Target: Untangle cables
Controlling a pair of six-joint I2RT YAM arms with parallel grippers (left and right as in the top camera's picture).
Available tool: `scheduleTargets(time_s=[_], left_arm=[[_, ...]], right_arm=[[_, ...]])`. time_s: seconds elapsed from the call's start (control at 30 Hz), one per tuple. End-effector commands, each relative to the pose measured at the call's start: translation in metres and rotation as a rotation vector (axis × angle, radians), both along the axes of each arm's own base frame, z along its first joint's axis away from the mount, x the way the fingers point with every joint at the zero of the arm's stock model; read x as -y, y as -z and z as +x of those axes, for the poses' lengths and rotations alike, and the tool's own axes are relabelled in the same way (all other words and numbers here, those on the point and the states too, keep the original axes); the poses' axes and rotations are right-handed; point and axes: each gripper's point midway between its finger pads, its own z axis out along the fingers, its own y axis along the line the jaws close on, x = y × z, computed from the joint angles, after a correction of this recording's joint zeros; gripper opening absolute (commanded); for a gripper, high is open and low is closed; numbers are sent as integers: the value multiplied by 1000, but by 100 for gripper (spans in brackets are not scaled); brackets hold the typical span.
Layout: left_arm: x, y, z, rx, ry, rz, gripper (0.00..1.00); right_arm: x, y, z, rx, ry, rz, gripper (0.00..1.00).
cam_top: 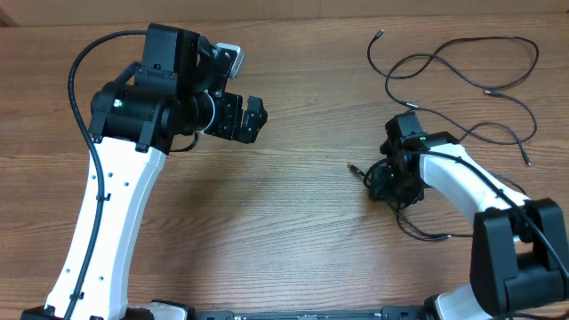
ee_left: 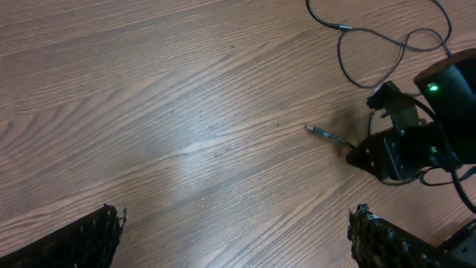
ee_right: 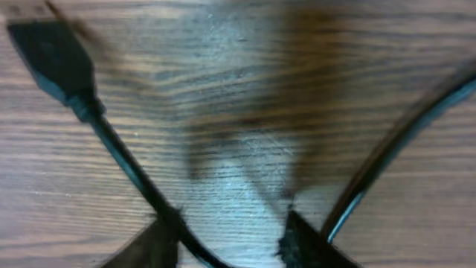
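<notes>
Several thin black cables (cam_top: pixel 462 53) lie in loose loops at the table's back right. One metal-tipped plug (cam_top: pixel 353 166) points left, just beside my right gripper (cam_top: pixel 389 180), which is down at the table on the tangle's near end. In the right wrist view a cable (ee_right: pixel 123 160) with a black plug (ee_right: pixel 52 56) runs down past my left fingertip (ee_right: pixel 145 249) into the gap; another cable (ee_right: pixel 394 149) passes outside the right fingertip (ee_right: pixel 309 246). The jaws stand narrowly apart around the first cable. My left gripper (cam_top: pixel 253 116) hovers wide open, far left of the cables, holding nothing.
The wooden table (cam_top: pixel 284 222) fills all views. The left wrist view shows the right gripper (ee_left: pixel 394 149) and the plug (ee_left: pixel 318 132) at its right side, bare wood between my left fingers (ee_left: pixel 372 234). The right arm's own thicker wiring (cam_top: pixel 427 233) loops near the front.
</notes>
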Motion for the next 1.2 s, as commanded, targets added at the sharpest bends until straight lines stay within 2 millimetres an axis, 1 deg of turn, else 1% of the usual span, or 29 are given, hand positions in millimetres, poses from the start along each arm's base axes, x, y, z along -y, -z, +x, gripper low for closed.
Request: scheduleTargets(time_s=[0.0, 0.17, 0.2, 0.23, 0.27, 0.4, 0.43, 0.57, 0.73, 0.8, 0.83, 0.87, 0.9, 0.93, 1.03, 1.17], left_arm=[[-2, -4, -2, 9, -12, -3, 100], [-2, -4, -2, 9, -12, -3, 100], [-2, -4, -2, 10, -12, -3, 100], [-2, -4, -2, 11, -12, -3, 99], [-2, -5, -2, 11, -12, -3, 100], [-2, -5, -1, 16, -12, -5, 100], [-2, -5, 0, 16, -12, -5, 100], [-2, -5, 0, 16, -12, -4, 99], [-1, -5, 0, 18, -12, -5, 100], [-2, -5, 0, 18, -12, -5, 100], [-2, -5, 0, 18, -12, -5, 100], [-2, -5, 0, 18, -12, -5, 99], [-2, -5, 0, 18, -12, -5, 100], [-2, -5, 0, 17, -12, -5, 100], [-2, -5, 0, 17, -12, -5, 99], [-2, -5, 0, 16, -12, -5, 100]], right_arm=[[3, 7, -4, -23, -10, -23, 27], [6, 6, -12, -54, -5, -35, 24], [8, 5, -14, -62, -6, -49, 20], [11, 4, -15, -69, -5, -64, 13], [13, 3, -15, -74, 2, -76, 8], [20, -9, -15, -96, 61, -128, 6], [21, -13, -15, -101, 66, -137, 4], [21, -33, -11, -112, 68, -140, 4], [20, -46, -8, -101, 68, -137, 16], [19, -48, -9, -100, 69, -130, 23], [18, -48, -9, -101, 69, -125, 31], [18, -48, -9, -104, 70, -121, 43], [17, -48, -10, -105, 70, -119, 62], [17, -48, -10, -105, 70, -119, 100], [19, -47, -6, -91, 109, -132, 100], [29, -46, 8, -47, 229, -139, 100]])
